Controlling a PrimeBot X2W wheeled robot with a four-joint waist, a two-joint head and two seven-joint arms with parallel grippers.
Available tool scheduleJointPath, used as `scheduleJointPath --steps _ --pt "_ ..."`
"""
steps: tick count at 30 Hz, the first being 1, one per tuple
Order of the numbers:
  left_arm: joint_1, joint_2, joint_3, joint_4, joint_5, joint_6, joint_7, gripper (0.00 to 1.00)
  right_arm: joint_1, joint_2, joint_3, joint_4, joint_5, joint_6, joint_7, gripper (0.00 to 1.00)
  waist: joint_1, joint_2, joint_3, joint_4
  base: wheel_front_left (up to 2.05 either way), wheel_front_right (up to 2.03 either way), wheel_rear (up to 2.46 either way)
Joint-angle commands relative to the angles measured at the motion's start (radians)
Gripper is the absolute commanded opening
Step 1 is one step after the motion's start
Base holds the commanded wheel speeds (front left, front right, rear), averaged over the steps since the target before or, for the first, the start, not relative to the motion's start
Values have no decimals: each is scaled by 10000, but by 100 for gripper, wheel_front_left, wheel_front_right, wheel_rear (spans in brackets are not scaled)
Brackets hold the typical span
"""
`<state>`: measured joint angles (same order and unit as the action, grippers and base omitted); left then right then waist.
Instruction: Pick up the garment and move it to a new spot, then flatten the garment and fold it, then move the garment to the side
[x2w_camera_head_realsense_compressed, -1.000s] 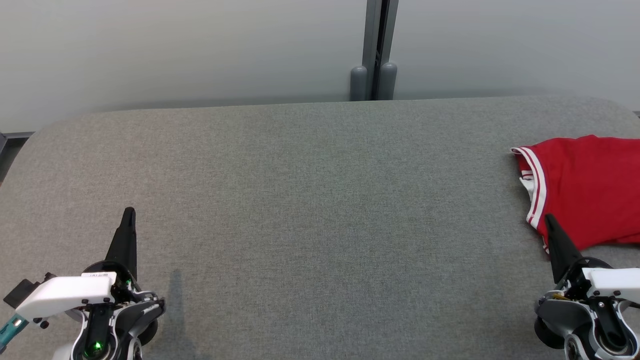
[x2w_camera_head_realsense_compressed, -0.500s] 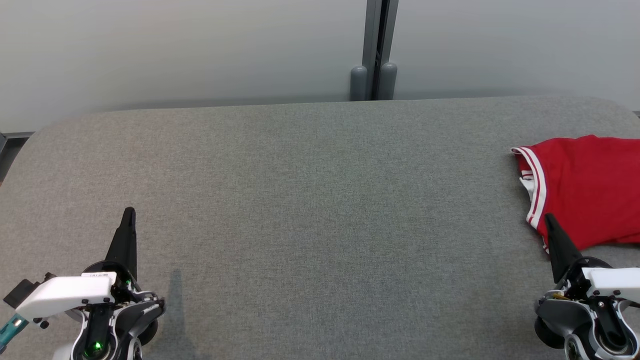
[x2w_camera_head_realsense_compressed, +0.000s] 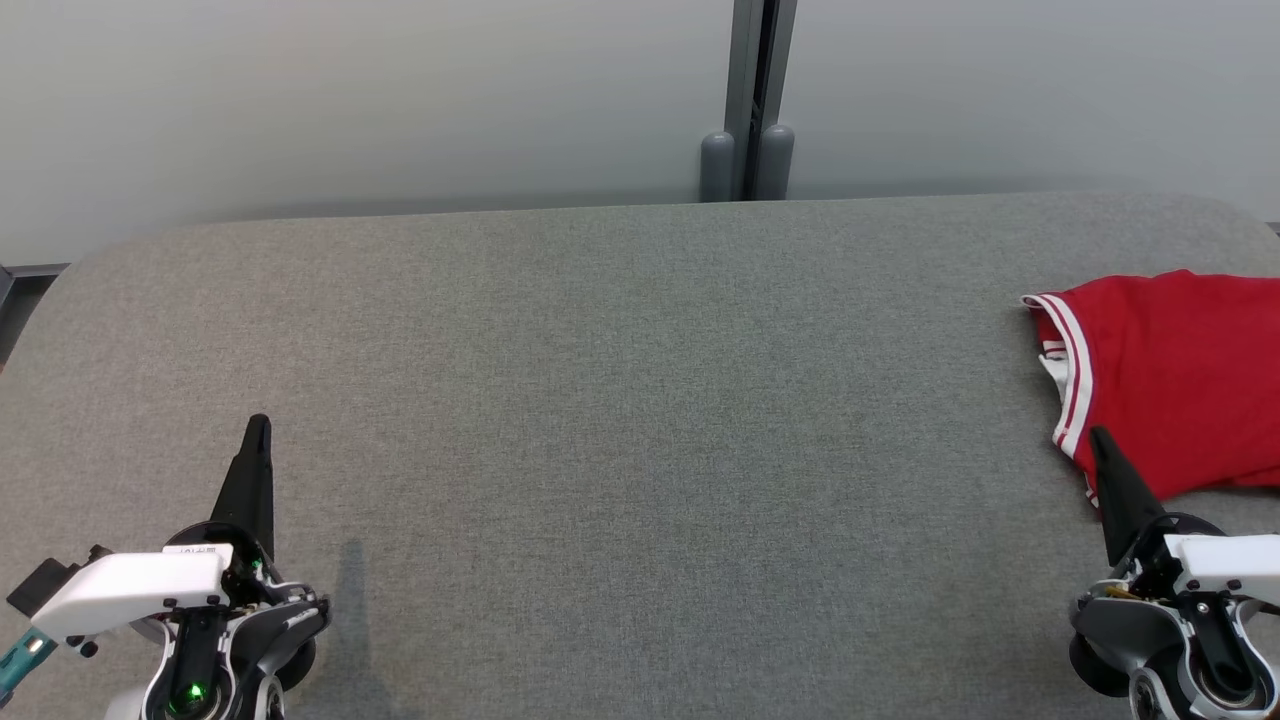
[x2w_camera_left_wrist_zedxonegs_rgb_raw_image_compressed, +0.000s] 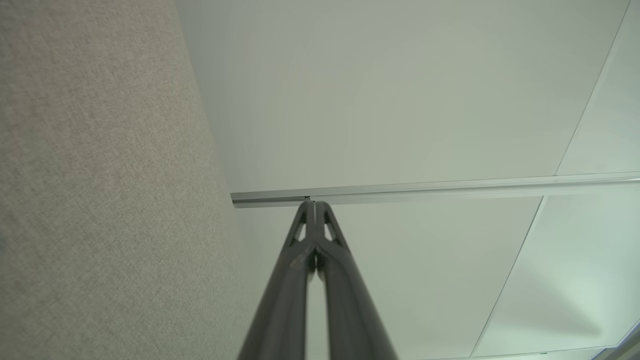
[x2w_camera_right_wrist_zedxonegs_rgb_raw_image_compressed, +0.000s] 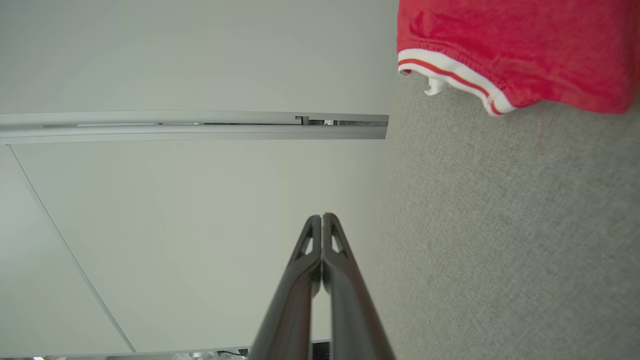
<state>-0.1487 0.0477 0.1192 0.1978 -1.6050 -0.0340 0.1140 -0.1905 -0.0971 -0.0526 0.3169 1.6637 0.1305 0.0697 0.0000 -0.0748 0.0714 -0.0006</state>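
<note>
A red garment (x2w_camera_head_realsense_compressed: 1180, 380) with white and red striped trim lies at the right edge of the grey fabric table (x2w_camera_head_realsense_compressed: 640, 400), partly cut off by the head view's edge. In the right wrist view the garment (x2w_camera_right_wrist_zedxonegs_rgb_raw_image_compressed: 515, 50) shows at the top right. My right gripper (x2w_camera_head_realsense_compressed: 1098, 436) is shut, its tip just in front of the garment's near hem; its fingers (x2w_camera_right_wrist_zedxonegs_rgb_raw_image_compressed: 322, 218) meet with nothing between them. My left gripper (x2w_camera_head_realsense_compressed: 259, 424) rests shut at the lower left, far from the garment, its tips (x2w_camera_left_wrist_zedxonegs_rgb_raw_image_compressed: 313, 202) pressed together.
A pale wall (x2w_camera_head_realsense_compressed: 350, 100) with a grey vertical post (x2w_camera_head_realsense_compressed: 760, 100) stands behind the table's far edge. The table has rounded corners. A wide stretch of grey surface lies between the two grippers.
</note>
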Motion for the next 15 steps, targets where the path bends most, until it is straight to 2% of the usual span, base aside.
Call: scheduleJointPath --steps 1,15 --pt "-113 50 46 -31 -26 -58 34 0 61 -92 14 -12 64 4 -50 0 0 -1 0 0 0 0 0" --pt "-113 50 46 -32 -26 -58 33 0 77 -186 145 -27 166 4 -161 0 0 -1 0 0 0 0 0"
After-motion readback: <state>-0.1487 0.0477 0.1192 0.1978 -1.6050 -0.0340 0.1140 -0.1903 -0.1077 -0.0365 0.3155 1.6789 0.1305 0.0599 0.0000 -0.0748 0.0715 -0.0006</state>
